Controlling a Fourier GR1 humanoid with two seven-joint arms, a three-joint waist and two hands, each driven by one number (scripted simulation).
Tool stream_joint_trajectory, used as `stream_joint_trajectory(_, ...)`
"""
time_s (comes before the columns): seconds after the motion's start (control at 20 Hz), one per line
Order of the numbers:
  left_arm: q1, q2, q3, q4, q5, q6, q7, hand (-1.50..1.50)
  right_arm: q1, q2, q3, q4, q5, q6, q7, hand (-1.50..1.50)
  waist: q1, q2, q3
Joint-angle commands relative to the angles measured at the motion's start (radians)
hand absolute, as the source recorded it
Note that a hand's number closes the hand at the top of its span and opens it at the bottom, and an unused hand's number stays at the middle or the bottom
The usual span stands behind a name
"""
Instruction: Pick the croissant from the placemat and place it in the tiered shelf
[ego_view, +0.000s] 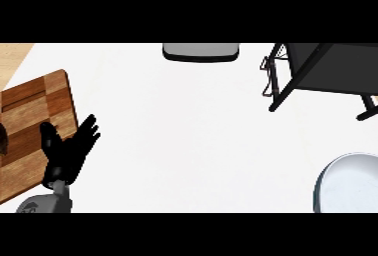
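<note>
My left hand stands open at the lower left, fingers straight and pointing up, over the right edge of a brown wooden-patterned placemat. It holds nothing. No croissant shows; a small dark shape at the placemat's left border is cut off by the frame, and I cannot tell what it is. The black tiered shelf stands at the far right, its frame legs resting on the white counter. My right hand is out of view.
A white plate lies at the lower right, partly cut off. A grey, dark-rimmed object sits at the far middle edge. White counter spreads between the placemat and the shelf.
</note>
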Motion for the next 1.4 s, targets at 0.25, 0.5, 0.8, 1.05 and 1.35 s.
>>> stream_joint_trajectory(0.25, 0.034, 0.020, 0.032, 0.039, 0.017, -0.043, -0.051, 0.00, -0.047, -0.034, 0.036, 0.119, 0.073, -0.010, -0.078, 1.50, -0.001, 0.002, -0.003)
stream_joint_trajectory(0.5, -0.010, -0.043, -0.015, 0.014, -0.031, 0.042, 0.018, 0.00, -0.078, 0.011, -0.100, 0.121, -0.047, -0.070, 0.027, -1.50, -0.016, -0.004, -0.002)
stream_joint_trajectory(0.8, 0.000, 0.009, 0.021, 0.042, -0.003, -0.020, -0.005, 0.00, -0.104, 0.017, -0.213, 0.145, -0.157, -0.098, 0.046, -1.50, -0.017, -0.005, -0.003)
stream_joint_trajectory(1.05, 0.025, -0.001, 0.007, -0.011, -0.008, -0.016, 0.002, 0.00, -0.142, -0.039, -0.309, 0.199, -0.245, -0.090, 0.037, -1.50, 0.000, 0.001, -0.002)
stream_joint_trajectory(1.35, 0.056, -0.021, -0.016, -0.065, -0.018, -0.009, 0.009, 0.00, -0.159, -0.080, -0.363, 0.182, -0.282, -0.213, 0.107, -1.50, -0.004, -0.005, -0.002)
